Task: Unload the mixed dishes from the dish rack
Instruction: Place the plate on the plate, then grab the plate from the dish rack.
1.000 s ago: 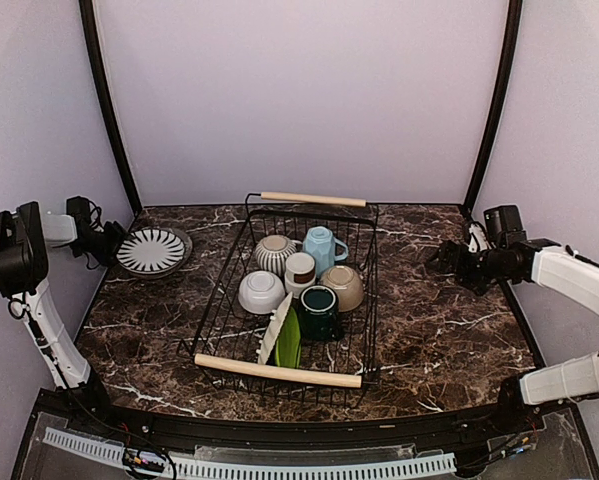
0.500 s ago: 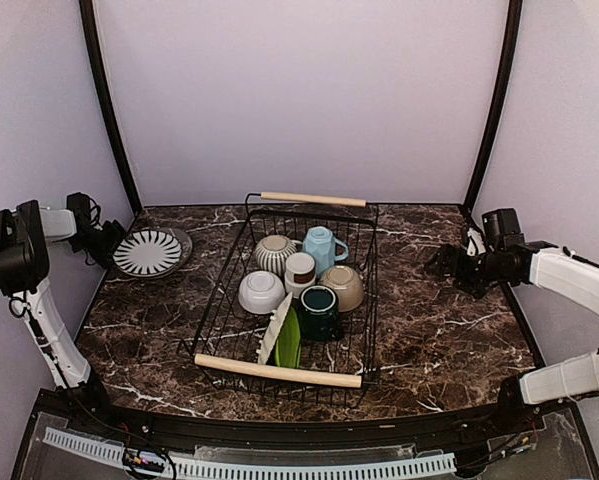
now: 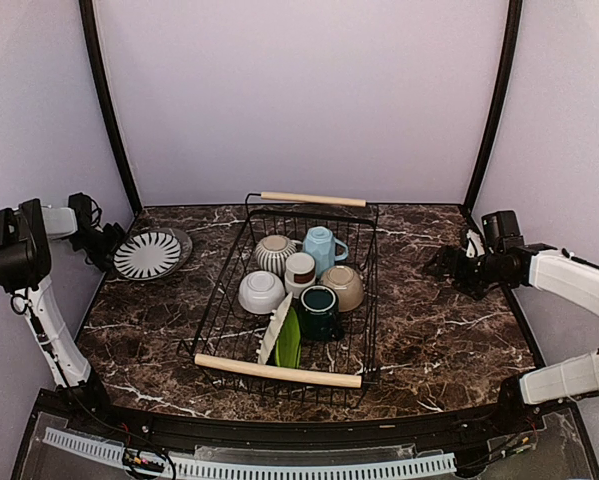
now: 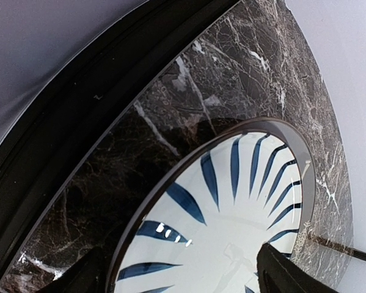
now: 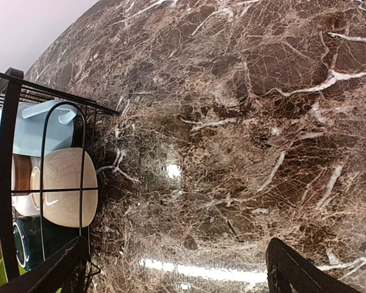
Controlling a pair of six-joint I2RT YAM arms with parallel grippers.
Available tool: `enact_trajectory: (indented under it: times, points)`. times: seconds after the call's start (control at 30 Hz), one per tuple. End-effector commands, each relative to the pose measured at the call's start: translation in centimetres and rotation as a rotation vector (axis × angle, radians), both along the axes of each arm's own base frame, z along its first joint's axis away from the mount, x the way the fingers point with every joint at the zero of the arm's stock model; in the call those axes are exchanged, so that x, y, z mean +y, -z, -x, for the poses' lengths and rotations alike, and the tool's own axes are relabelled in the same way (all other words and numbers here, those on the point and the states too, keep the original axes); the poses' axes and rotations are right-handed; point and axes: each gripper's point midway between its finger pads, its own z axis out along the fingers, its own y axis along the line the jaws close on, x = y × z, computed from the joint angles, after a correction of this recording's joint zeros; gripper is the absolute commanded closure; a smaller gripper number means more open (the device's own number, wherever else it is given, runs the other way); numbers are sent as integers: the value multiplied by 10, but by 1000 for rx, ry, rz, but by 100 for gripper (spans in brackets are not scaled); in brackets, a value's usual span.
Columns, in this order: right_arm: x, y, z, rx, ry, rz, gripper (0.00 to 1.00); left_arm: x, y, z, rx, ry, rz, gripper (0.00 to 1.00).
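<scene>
While our left gripper (image 3: 106,246) hangs spread at the rim of the white-patterned plate (image 3: 151,252), our right gripper (image 3: 446,266) — spread, empty — sits nearer the dish rack (image 3: 279,372), its beige bowl (image 3: 342,286) leftward.

High rear view covers the table (image 3: 441,332); right wrist view shares the dish rack (image 3: 277,371).

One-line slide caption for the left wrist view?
Left tool, open, at the rim of a blue-striped white plate stacked on a grey plate on the marble table.
</scene>
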Motion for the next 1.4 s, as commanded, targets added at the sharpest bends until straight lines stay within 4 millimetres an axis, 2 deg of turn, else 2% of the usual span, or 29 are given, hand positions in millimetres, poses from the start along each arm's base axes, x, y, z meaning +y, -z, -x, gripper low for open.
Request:
enact_trajectory:
  times: [0.0, 0.3, 0.47, 0.63, 0.8, 0.83, 0.93, 1.07, 1.13, 1.17, 1.2, 1.23, 1.27, 1.3, 1.33, 1.37]
  points:
    - [4, 4, 1, 1, -8, -13, 1, -14, -12, -9, -22, 57, -11, 15]
    - [5, 3, 0, -4, -8, -19, 1, -24, -11, -21, -50, 124, 8, 12]
    - [3, 1, -4, -9, -7, -1, 1, -9, -19, -17, -3, 106, -81, 10]
    - [6, 5, 0, 2, -13, -22, 1, -2, -46, -12, -26, 124, -163, 6]
    - [-2, 8, 1, 3, 4, 27, 1, 5, -86, -4, -86, 111, -257, 4]
    - [-2, 7, 0, 2, 3, 26, 1, 5, -89, -1, -91, 110, -270, 4]
    - [2, 6, -2, -5, -4, 2, 1, -5, -116, 5, -165, 131, -320, 4]
    - [5, 4, -7, -9, -11, -12, 1, -40, -148, 7, -260, 212, -374, 4]
    - [7, 5, -9, -6, -14, -19, 1, -76, -162, 7, -308, 295, -405, 4]
    - [8, 5, -9, -5, -17, -26, 1, -84, -172, 9, -331, 313, -425, 4]
    - [9, 5, -9, -5, -19, -33, 1, -106, -177, 10, -353, 374, -438, 4]
    - [10, 6, -8, -4, -22, -38, 1, -118, -186, 13, -376, 407, -441, 4]
    - [10, 6, -7, -4, -23, -38, 1, -145, -194, 15, -408, 480, -450, 4]
    - [9, 6, -5, -5, -21, -33, 1, -158, -202, 21, -420, 516, -459, 4]
    - [7, 5, -4, -7, -19, -22, 1, -188, -213, 27, -454, 590, -471, 4]
    - [5, 3, -3, -9, -17, -7, 1, -200, -220, 36, -458, 620, -483, 3]
